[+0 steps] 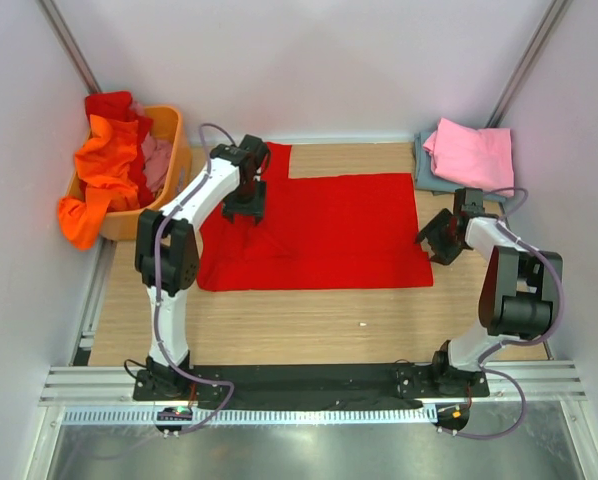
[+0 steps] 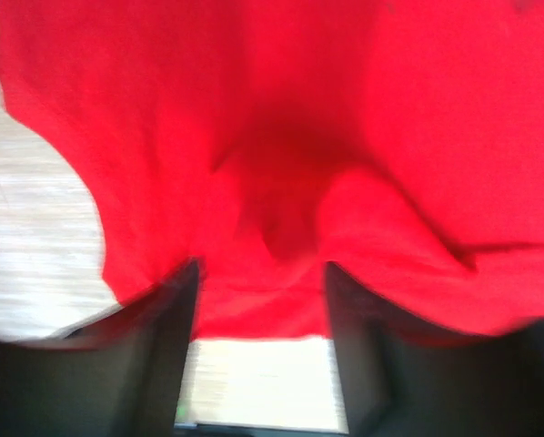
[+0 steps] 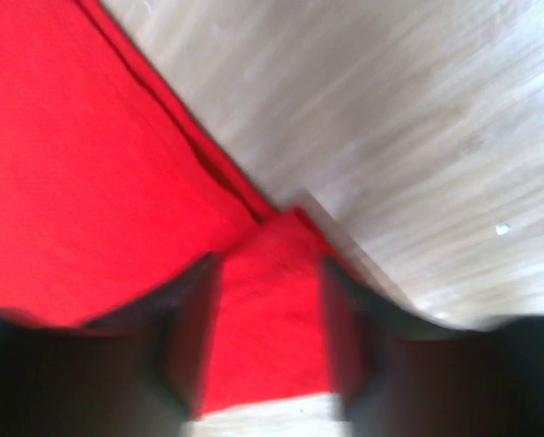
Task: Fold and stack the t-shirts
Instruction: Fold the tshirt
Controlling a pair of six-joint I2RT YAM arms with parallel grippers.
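Two arms work over a pale wooden table [image 1: 309,325] closed in by plain white walls [image 1: 309,60], with a metal rail [image 1: 309,378] along the near edge. The big red t-shirt [image 1: 319,230], spread flat in the middle of the wood, serves as the mark for everything else.

Beyond its back left corner stands an orange basket [image 1: 182,135]. It is heaped with an orange t-shirt [image 1: 99,170] that spills over the rim, some pink cloth [image 1: 157,160] and more red cloth [image 1: 109,105].

The left gripper [image 1: 244,210] hangs over the red t-shirt's left part, about midway between its back and front edges. In the wrist view its fingers [image 2: 167,355] stand apart, open. A soft bunch of red cloth rises between and beyond them, and bare wood shows underneath.

The right gripper [image 1: 437,240] sits at the red t-shirt's right edge, near the front corner. Its fingers [image 3: 186,346] are likewise apart, open, and a flat red corner lies between them on the wood.

Just behind the red t-shirt's back right corner lies a folded pink t-shirt [image 1: 471,152]. It rests on a folded grey-blue t-shirt [image 1: 426,178], and both are close to the back wall.
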